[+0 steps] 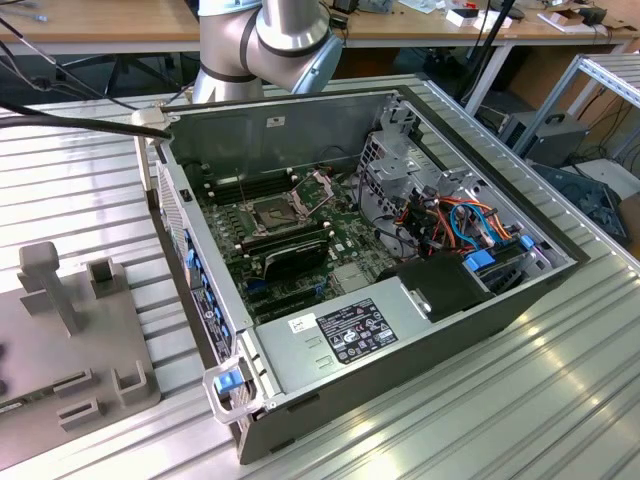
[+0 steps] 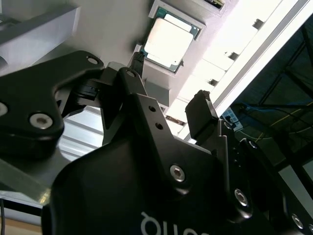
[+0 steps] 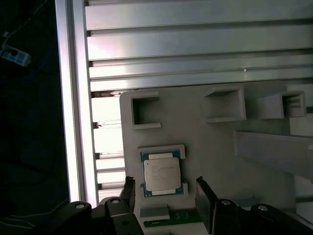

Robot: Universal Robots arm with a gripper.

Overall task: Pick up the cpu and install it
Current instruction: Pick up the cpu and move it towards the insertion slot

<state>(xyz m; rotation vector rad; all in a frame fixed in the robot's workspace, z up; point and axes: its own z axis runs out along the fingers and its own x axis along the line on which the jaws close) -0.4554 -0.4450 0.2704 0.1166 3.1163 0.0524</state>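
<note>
I have the tool (image 3: 165, 186) with its jaws apart, one black finger (image 3: 128, 190) on either side of the cpu (image 3: 161, 175) in the first wrist view. The cpu lies flat, metal top up, in a shallow recess of the grey fixture plate (image 3: 210, 142). I cannot tell how far above it the fingertips are. In the second wrist view the cpu (image 2: 167, 41) sits just past the fingertips, and the tool's own black body hides most of the plate. Beside the cpu is a green strip (image 3: 172, 216), half covered by the tool, which I cannot identify.

In the exterior view the plate (image 1: 60, 400) runs off the exterior view's left, and the arm (image 1: 265, 40) is cut off at the top. The computer case (image 1: 280, 130) lies open on the bench (image 1: 500, 410). Its socket (image 1: 272, 212) is too small to read clearly.
</note>
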